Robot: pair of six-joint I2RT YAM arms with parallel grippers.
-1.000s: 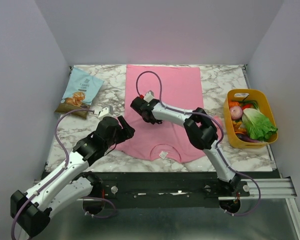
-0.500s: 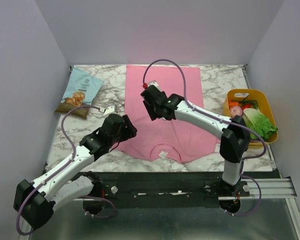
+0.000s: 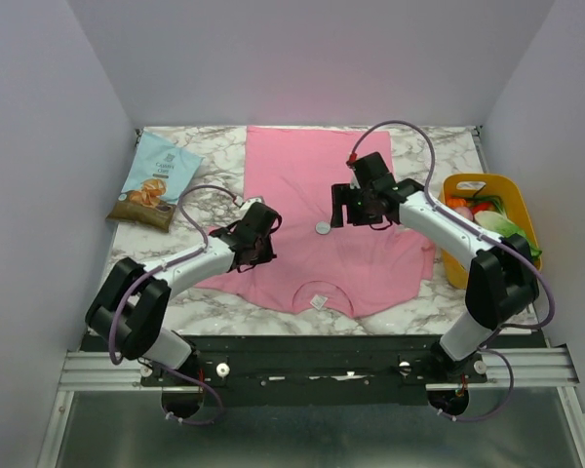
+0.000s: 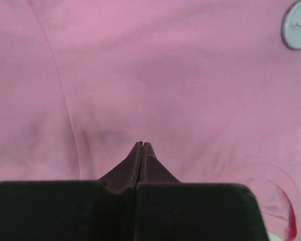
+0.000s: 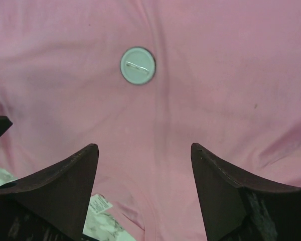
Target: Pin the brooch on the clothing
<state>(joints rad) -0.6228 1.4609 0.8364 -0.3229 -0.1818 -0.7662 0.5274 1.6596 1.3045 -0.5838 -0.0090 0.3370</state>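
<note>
The clothing (image 3: 307, 185), a pink T-shirt, lies flat on the marble table, neckline toward the arms. The brooch (image 3: 323, 227), a small silvery disc, rests on its chest; it also shows as brooch (image 5: 138, 66) and brooch (image 4: 297, 30). My right gripper (image 3: 339, 216) hovers open just right of the brooch, which lies ahead of its fingertips (image 5: 93, 150), and nothing is between them. My left gripper (image 3: 269, 238) is shut and empty over the shirt's left side, with the brooch off to its upper right. In the wrist views: right gripper (image 5: 144, 146), left gripper (image 4: 142, 144).
A crisp bag (image 3: 156, 180) lies at the back left of the table. A yellow basket (image 3: 512, 185) of vegetables stands at the right edge beside the right arm. The white neck label (image 3: 318, 301) sits at the neckline near the front edge.
My left arm swung in over the shirt and its gripper closed. My right gripper moved right across the shirt and opened wider. The brooch now lies uncovered on the shirt.
</note>
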